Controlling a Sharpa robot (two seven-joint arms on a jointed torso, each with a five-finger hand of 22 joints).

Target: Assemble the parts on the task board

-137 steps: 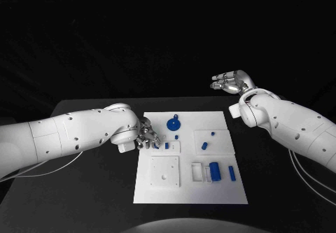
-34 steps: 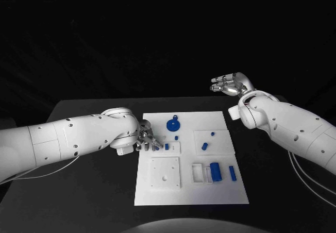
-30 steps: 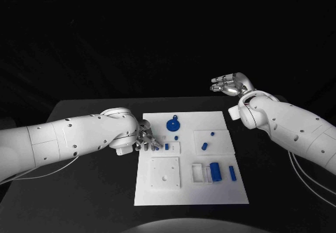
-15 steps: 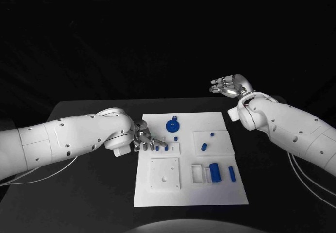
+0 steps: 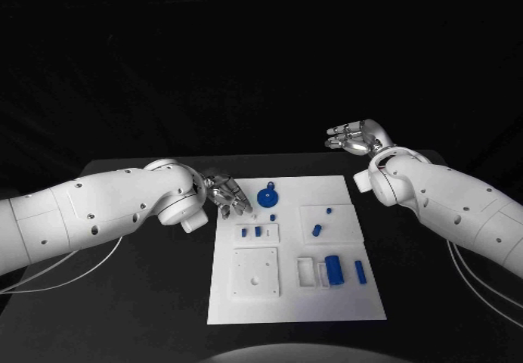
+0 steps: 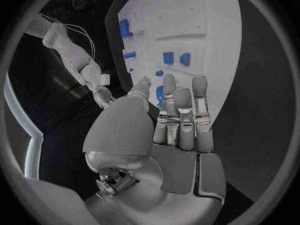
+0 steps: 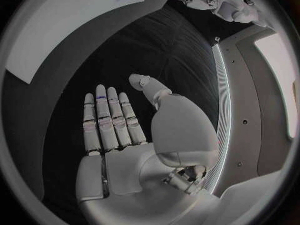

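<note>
Head view: we hold our left hand (image 5: 222,193) empty, fingers (image 6: 184,116) straight and side by side, at the task board's (image 5: 296,301) left edge near small blue parts (image 5: 257,232). Our right hand (image 5: 354,137) hovers empty beyond the surface. A low reach could scatter loose parts.

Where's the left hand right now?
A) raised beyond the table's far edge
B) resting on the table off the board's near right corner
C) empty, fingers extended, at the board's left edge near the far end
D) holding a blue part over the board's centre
C: the left hand hovers at the left edge of the task board, fingers straight and holding nothing, as the left wrist view also shows.
</note>
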